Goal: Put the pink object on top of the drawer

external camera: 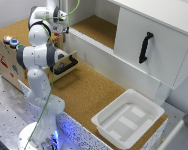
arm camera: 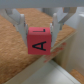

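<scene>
Pink object (arm camera: pixel 40 41) gripped, held over cork surface.
Block bore black letters; the gripper (arm camera: pixel 39 31) had closed on its sides, fingers (arm camera: pixel 21 25) held apart by it. Exterior view: gripper (external camera: pixel 62 29) hung beside the drawer (external camera: pixel 9 57), tray (external camera: pixel 64 65) on the cork.

White arm (external camera: pixel 38 60) of rounded, glossy segments, with dark grey bands at the joints. Round white base (external camera: pixel 36 137) below the arm, with a blue glow just beside it. Thin green cable (external camera: pixel 46 92) trailing along the arm from near the base to the upper segments. Gripper (arm camera: pixel 39 26) at the arm's end: two pale grey fingers (arm camera: pixel 20 22), blocky and ridged, seen blurred in the wrist view. Markings and screws too small to tell.
</scene>
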### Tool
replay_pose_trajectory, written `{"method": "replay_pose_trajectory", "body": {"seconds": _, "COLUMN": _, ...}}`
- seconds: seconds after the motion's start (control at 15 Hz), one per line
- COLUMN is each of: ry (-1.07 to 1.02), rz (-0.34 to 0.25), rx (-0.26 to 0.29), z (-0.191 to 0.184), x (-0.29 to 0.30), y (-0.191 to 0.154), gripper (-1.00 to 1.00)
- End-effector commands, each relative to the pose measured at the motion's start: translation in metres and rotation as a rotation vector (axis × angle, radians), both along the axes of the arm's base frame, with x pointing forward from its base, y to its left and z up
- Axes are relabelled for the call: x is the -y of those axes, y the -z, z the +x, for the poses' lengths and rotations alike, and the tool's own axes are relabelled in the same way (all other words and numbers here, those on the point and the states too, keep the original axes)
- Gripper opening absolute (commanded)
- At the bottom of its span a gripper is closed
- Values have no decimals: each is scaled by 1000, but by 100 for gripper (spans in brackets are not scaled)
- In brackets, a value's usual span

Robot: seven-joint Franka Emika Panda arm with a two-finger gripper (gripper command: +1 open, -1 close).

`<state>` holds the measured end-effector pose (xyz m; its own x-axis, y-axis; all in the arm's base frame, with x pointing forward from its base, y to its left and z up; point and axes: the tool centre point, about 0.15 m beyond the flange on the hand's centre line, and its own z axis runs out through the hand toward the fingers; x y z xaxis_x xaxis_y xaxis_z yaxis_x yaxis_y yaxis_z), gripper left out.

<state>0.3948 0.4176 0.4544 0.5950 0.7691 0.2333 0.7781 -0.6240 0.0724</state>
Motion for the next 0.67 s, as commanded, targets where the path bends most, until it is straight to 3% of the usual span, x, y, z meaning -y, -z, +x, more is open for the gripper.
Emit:
{"method": "replay_pose_trajectory", "body": {"seconds": 0.0, "ry": -336, "rz": -10, "rx": -75, "z": -17, "x": -47, "y": 3, "gripper": -100}}
{"method": "replay_pose_trajectory", "body": {"seconds": 0.33, "ry": -543, "rz": 42, "rx": -113, "z": -16, "x": -47, "y": 14, "gripper": -100}}
{"method": "replay_pose_trajectory", "body": {"seconds": 0.6, "ry": -690, "rz": 135, "rx": -162, "z": -19, "x": -48, "y": 20, "gripper": -100}}
